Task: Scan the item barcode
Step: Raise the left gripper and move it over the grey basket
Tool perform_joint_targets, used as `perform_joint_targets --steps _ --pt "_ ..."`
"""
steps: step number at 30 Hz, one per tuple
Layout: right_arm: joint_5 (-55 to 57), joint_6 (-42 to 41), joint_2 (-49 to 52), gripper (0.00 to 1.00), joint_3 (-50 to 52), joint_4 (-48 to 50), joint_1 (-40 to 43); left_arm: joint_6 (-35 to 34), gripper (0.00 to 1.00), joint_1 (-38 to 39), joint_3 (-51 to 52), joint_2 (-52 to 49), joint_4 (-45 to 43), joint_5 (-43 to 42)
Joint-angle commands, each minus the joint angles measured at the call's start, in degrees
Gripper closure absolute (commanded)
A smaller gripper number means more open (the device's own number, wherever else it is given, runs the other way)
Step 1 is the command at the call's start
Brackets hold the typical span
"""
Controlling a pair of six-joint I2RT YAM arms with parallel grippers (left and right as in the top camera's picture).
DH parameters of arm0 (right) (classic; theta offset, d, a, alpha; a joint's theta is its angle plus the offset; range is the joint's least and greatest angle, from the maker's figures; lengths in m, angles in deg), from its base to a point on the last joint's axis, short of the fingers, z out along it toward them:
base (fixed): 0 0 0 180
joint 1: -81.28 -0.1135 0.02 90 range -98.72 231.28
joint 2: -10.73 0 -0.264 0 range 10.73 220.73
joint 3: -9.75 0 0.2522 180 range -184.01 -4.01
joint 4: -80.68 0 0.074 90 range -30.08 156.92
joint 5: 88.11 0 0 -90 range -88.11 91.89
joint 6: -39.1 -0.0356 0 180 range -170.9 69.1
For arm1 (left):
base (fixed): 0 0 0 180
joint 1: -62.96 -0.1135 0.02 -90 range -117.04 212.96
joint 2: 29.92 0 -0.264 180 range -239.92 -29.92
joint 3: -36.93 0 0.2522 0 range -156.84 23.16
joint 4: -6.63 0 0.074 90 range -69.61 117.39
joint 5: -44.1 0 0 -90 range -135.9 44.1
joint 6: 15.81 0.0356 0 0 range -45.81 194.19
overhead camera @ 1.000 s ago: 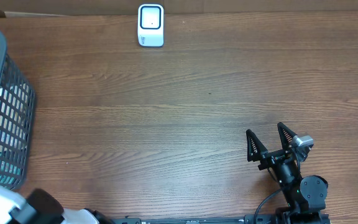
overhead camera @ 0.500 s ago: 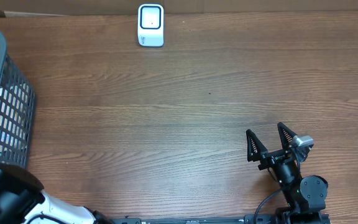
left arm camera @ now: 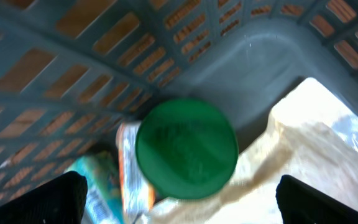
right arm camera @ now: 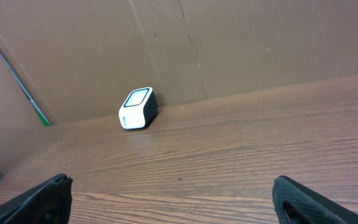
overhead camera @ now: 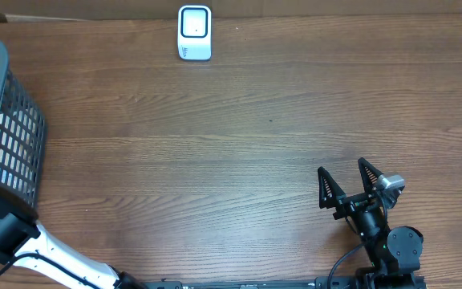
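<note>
Left gripper (left arm camera: pixel 179 196) spread wide, empty, poised over a green round lid (left arm camera: pixel 186 148) inside the grey mesh basket (left arm camera: pixel 55 37). Print on the adjacent packet (left arm camera: pixel 107 186) is blurred and unreadable. Right gripper (overhead camera: pixel 342 170) likewise spread, empty, over the tabletop (overhead camera: pixel 239 144). White barcode scanner (overhead camera: pixel 195 32) stands at the far edge.

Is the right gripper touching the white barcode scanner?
Apart. The overhead view shows the right gripper open at the near side and the scanner at the far edge, with bare table between them.

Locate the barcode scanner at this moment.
Overhead, the barcode scanner stands at the table's far edge, left of centre, apart from the grey basket; the right wrist view shows it by the cardboard wall.
</note>
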Motion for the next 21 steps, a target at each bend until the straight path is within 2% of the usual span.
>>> perform_joint_targets --steps 1,5,21 --pt "0.31 0.02 -0.61 0.0 0.61 0.37 0.39 1.38 0.01 -0.61 0.31 -1.86 -1.49 0.33" --pt "0.31 0.02 -0.61 0.0 0.61 0.37 0.39 2.51 0.0 -0.61 0.61 -2.71 -3.45 -3.56" --pt "0.31 0.02 -0.61 0.0 0.61 0.37 0.39 2.43 0.0 -0.7 0.63 -7.63 -5.33 -3.5"
